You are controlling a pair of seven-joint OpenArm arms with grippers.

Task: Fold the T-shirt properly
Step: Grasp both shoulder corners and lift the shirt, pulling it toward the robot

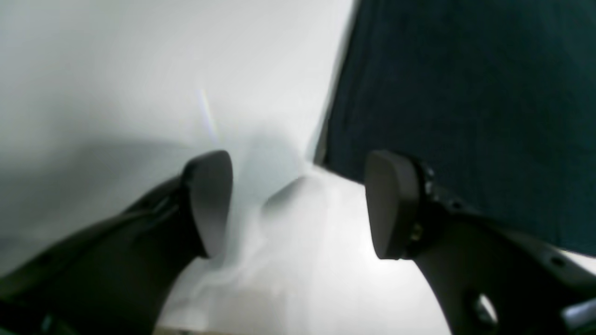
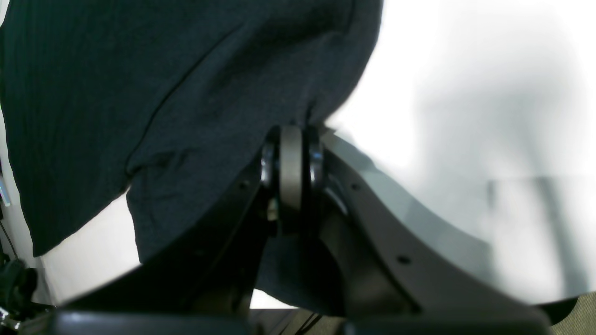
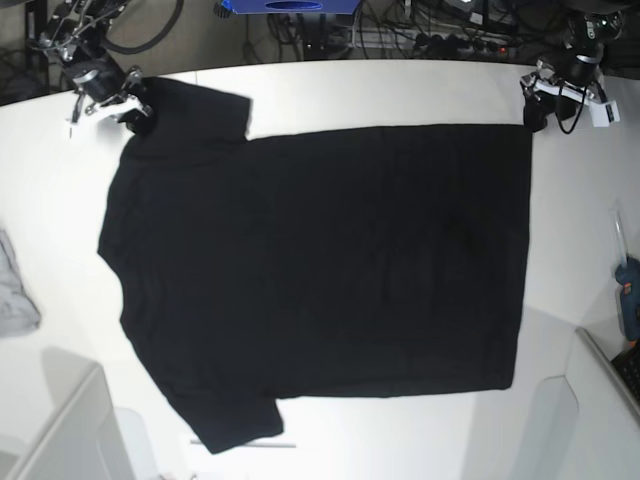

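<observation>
Where the base view starts at its left edge, a small grey cloth (image 3: 14, 290) lying on the white table (image 3: 50, 200), well apart from the garment. Next, at the far left corner, the right gripper (image 3: 130, 112), sitting right at the sleeve of the black T-shirt (image 3: 320, 270). From above, too small to judge how its jaws stand; in the right wrist view, though, pads pressed together with dark fabric of the T-shirt (image 2: 139, 93) pinched between them at the right gripper (image 2: 291, 135), cloth bunched and creased around the contact, a hem edge hanging over bare table (image 2: 465, 93) below.

Across the middle of the base view, shirt spread flat and nearly filling the tabletop, plain black side up, sleeves toward the left, straight hem toward the right. No print visible from any view.

At the far right corner, the left gripper (image 3: 537, 108), just beside the hem corner. Only the left wrist view settles its state: left gripper (image 1: 298, 204) spread wide, nothing between the fingers (image 1: 209, 200), hovering over white table (image 1: 139, 70) with the edge of the T-shirt (image 1: 465, 93) running past the outer finger. Cannot tell whether that finger touches the cloth.

Further right in the base view, a blue tool (image 3: 628, 290) near the table's edge.
</observation>
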